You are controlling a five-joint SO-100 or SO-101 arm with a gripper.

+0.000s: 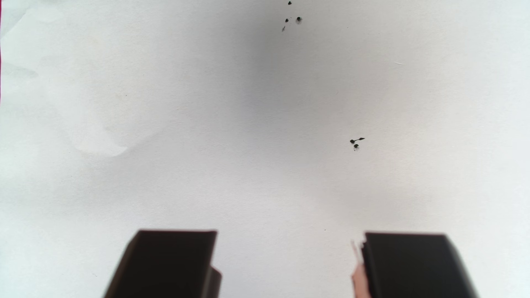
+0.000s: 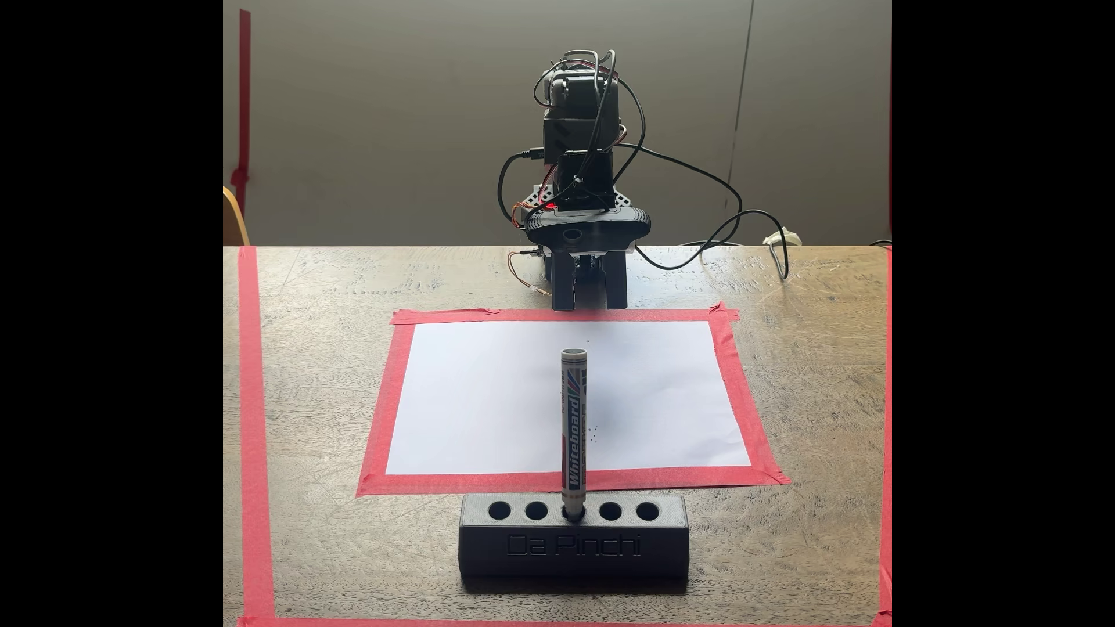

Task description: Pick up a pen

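The pen (image 2: 574, 431), a white-grey marker printed "Whiteboard" with coloured stripes, stands upright, tip down, in the middle hole of a black block (image 2: 573, 545) lettered "Da Pinchi" at the table's near side in the fixed view. My gripper (image 2: 590, 304) hangs at the far edge of the white paper (image 2: 513, 398), well behind the pen, pointing down. In the wrist view my gripper (image 1: 289, 237) is open, its two dark fingers (image 1: 172, 258) wide apart over bare paper (image 1: 200, 114) with nothing between them.
Red tape (image 2: 564, 315) frames the paper, and more red tape (image 2: 253, 422) marks the work area on the wooden table (image 2: 320, 362). Small black ink marks (image 1: 355, 143) dot the paper. Cables (image 2: 724, 241) trail from the arm at the back right. The block's four other holes stand empty.
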